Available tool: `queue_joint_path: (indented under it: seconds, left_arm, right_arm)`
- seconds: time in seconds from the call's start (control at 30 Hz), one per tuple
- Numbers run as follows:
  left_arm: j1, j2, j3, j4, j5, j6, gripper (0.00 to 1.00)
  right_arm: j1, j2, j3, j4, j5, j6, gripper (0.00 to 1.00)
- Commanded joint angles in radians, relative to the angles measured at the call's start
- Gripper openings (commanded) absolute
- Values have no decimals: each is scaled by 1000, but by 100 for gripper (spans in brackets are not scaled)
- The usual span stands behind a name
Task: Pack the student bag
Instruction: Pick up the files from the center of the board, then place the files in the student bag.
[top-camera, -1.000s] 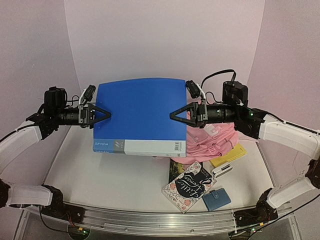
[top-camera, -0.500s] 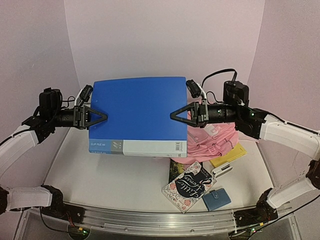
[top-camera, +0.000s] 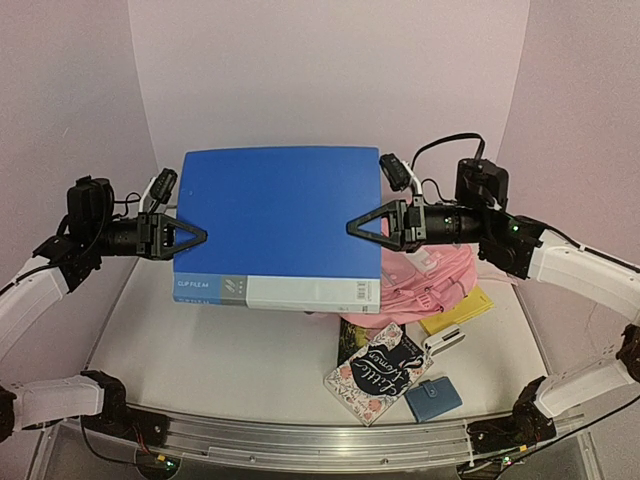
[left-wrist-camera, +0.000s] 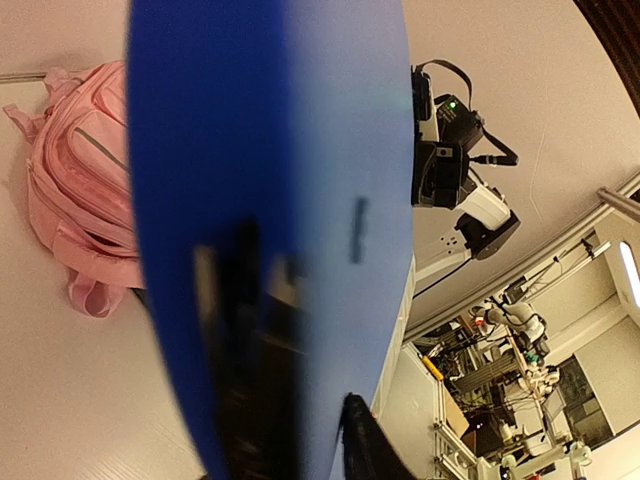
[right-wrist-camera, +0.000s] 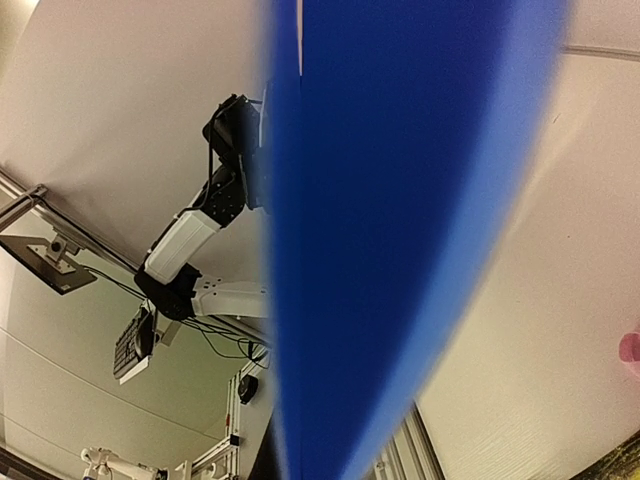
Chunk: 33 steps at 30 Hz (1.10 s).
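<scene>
A big blue clip file hangs in the air above the table, held by its two side edges. My left gripper grips the left edge; in the left wrist view the file runs between the fingers, one pressed on each face. My right gripper is shut on the right edge, and the file fills the right wrist view. The student bag, pink, lies on the table under the file's right side and is partly hidden by it; it also shows as the pink bag in the left wrist view.
On the table in front of the bag lie a patterned book, a small blue wallet, a yellow flat item and a small white object. Pink walls close in on three sides.
The left gripper has kept its grip on the file's left edge. The file now looks a little wider and its far edge has come up. The right gripper kept its grip.
</scene>
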Motion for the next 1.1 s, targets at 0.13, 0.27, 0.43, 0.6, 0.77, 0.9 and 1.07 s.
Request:
queue_joint_path:
  seconds: [0.13,0.27,0.43,0.6,0.77,0.9,1.07]
  left_arm:
    - [3,-31,-20,23,1,-8,0]
    - [8,-16,-17,-66,-207,-22,0]
    - [66,73,-36,-81,-338,-124,0]
    - [137,109,-72,-22,-420,-210,0]
    - [194,99,-100,17,-449,-267,0]
    - [203,94,-106,-6,-448,-263,0]
    - [204,74,-118,-33,-412,-249,0]
  right_arm:
    - [-9,-8,52,-212,254,-182,10]
    - [-8,31,82,-372,497,-300,57]
    - [7,109,101,-465,710,-389,76]
    - [71,243,170,-551,941,-453,85]
    - [122,416,260,-602,1141,-478,87]
    - [123,530,337,-617,1278,-481,83]
    - [121,642,416,-640,1385,-515,74]
